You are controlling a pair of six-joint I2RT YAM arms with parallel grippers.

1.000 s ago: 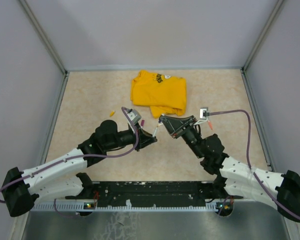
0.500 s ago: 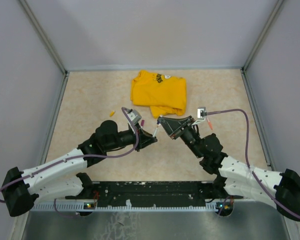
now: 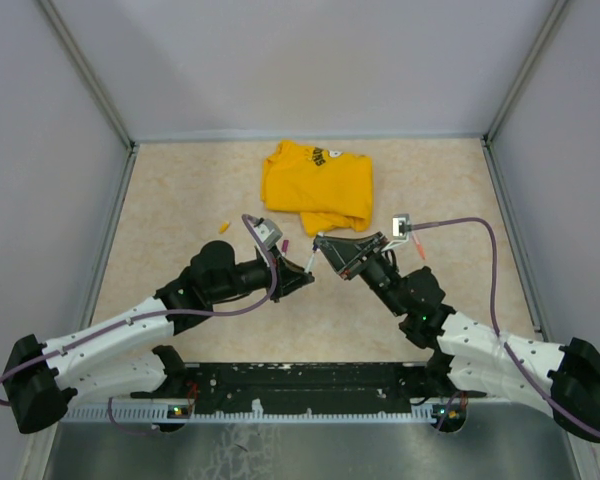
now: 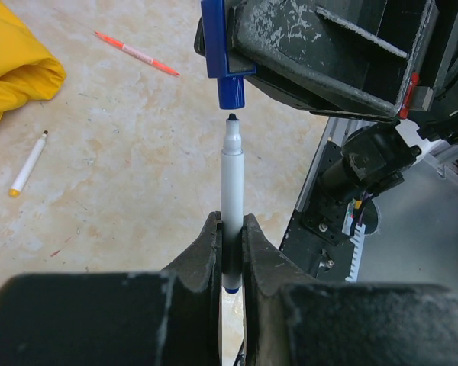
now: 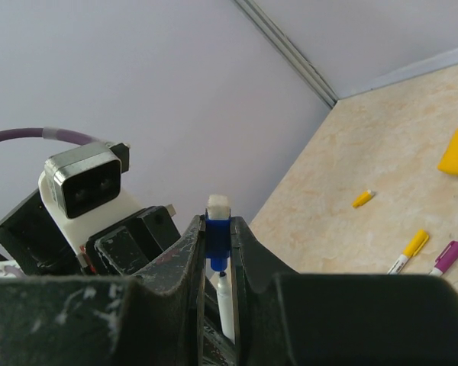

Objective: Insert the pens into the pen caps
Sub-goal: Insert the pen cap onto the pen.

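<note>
Over the table (image 3: 180,200), the left end effector (image 4: 230,229) grips a pen (image 4: 231,183) just below the blue cap (image 4: 229,90) clamped in the right end effector (image 5: 218,227).

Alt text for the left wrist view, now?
The left claw grips a white-barrelled pen, its tip just below a blue cap held in the right claw. On the table behind lie an orange pen, a yellow-ended pen and a yellow T-shirt.

A white pen (image 4: 231,191) tipped dark blue, a blue cap (image 4: 223,53), an orange-red pen (image 4: 137,53) and a yellow cap (image 5: 362,198) on a mottled beige table (image 3: 180,190). The yellow shirt (image 3: 318,185) carries dark print.
</note>
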